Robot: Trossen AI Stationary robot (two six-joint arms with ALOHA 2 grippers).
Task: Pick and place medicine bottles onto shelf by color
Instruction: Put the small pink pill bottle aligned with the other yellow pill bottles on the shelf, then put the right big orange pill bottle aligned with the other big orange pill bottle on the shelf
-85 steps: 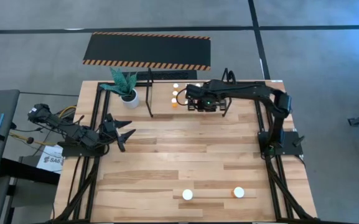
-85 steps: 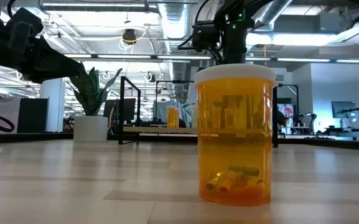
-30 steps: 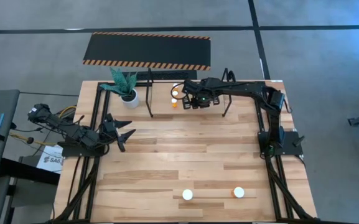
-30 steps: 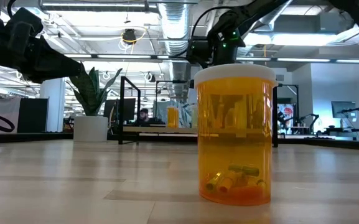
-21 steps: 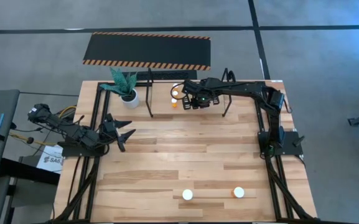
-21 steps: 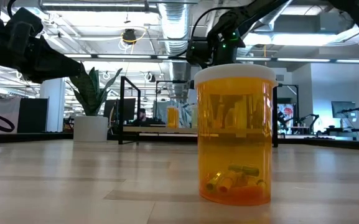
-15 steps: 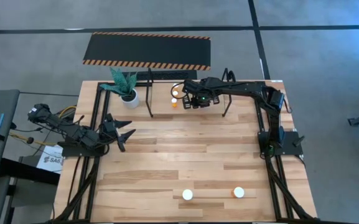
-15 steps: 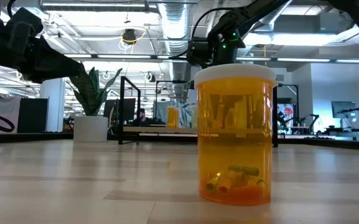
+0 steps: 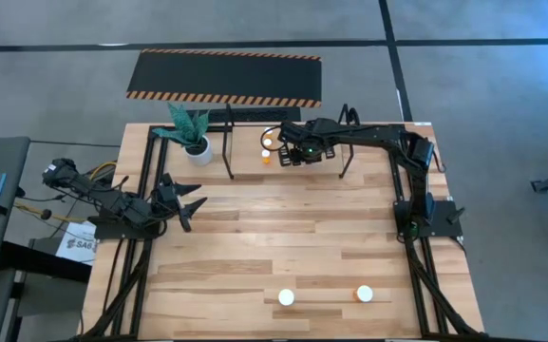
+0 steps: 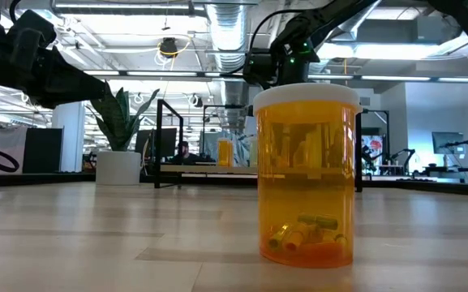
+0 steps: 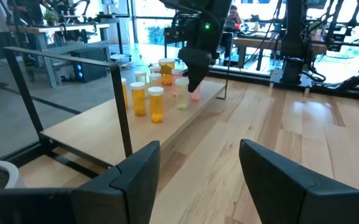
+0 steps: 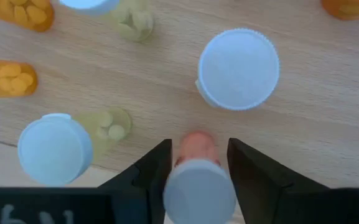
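Observation:
The shelf (image 9: 245,152) is a light board under a black tube frame at the table's far edge. Several medicine bottles (image 11: 151,93) stand on it, orange, amber and pale yellow. My right gripper (image 9: 295,152) points down over them. A small pink bottle with a white cap (image 12: 199,186) stands between its fingers. It also shows as the pink bottle (image 11: 195,94) under the fingertips in the left wrist view. My left gripper (image 9: 193,204) waits open at the table's left edge. Two more bottles (image 9: 286,297) (image 9: 364,294) stand near the front edge. My right gripper has its two fingers on opposite sides of the pink bottle, at the white cap (image 12: 185,186), coming from above and pointing down. The bottle is upright. Its pink body (image 12: 196,144) reaches down to the shelf board among the other bottles.
A white plant pot (image 9: 196,147) stands left of the shelf's end loop. A black hazard-striped mat (image 9: 224,76) lies on the floor beyond the table. White-capped bottles (image 12: 238,68) (image 12: 55,149) stand close around the pink one. A big amber bottle (image 10: 305,174) stands close in the low view.
Between the oldest frame and one second ago, my right gripper moved a little toward the table's left above the shelf and tipped. Over the last second, neither arm nor any bottle has visibly moved.

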